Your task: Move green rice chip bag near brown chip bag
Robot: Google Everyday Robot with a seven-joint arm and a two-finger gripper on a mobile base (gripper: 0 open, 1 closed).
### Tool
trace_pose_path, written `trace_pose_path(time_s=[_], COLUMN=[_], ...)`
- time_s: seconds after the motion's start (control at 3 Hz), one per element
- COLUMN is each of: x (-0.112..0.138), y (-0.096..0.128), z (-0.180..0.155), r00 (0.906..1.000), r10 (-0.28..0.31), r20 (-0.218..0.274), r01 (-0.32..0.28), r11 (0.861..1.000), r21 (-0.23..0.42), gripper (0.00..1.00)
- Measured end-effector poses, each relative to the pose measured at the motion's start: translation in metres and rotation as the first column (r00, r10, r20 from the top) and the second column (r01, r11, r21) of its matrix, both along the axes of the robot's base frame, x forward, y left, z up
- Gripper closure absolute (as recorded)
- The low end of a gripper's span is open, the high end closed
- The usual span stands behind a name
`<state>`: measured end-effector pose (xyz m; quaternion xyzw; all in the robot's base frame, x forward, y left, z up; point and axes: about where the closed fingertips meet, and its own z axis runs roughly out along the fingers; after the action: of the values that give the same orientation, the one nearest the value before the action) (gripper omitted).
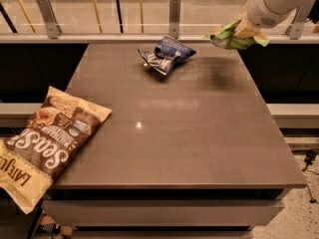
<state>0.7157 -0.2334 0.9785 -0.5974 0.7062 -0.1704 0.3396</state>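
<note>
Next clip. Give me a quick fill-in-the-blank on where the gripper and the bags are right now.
1. The gripper, jaws shut on the lifted green rice chip bag, is over the table's far ___ corner.
2. The brown chip bag overhangs the table's near ___ corner.
3. The snack bag lying at the table's far side is dark ___.
Missing words: right; left; blue.
</note>
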Motion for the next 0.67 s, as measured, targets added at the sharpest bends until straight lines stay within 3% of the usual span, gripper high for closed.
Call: trace_pose_path(time_s=[0.33, 0.67], x=[-0.015, -0.040], y=[0.010, 0.036], z=[0.027, 0.048], r00=[0.9982, 0.9952], r10=[0.056, 0.096], r20=[0.022, 0.018], r01=[-0.056, -0.095], r11=[0.998, 0.994], r21=[-0.014, -0.061], gripper=[1.00, 1.00])
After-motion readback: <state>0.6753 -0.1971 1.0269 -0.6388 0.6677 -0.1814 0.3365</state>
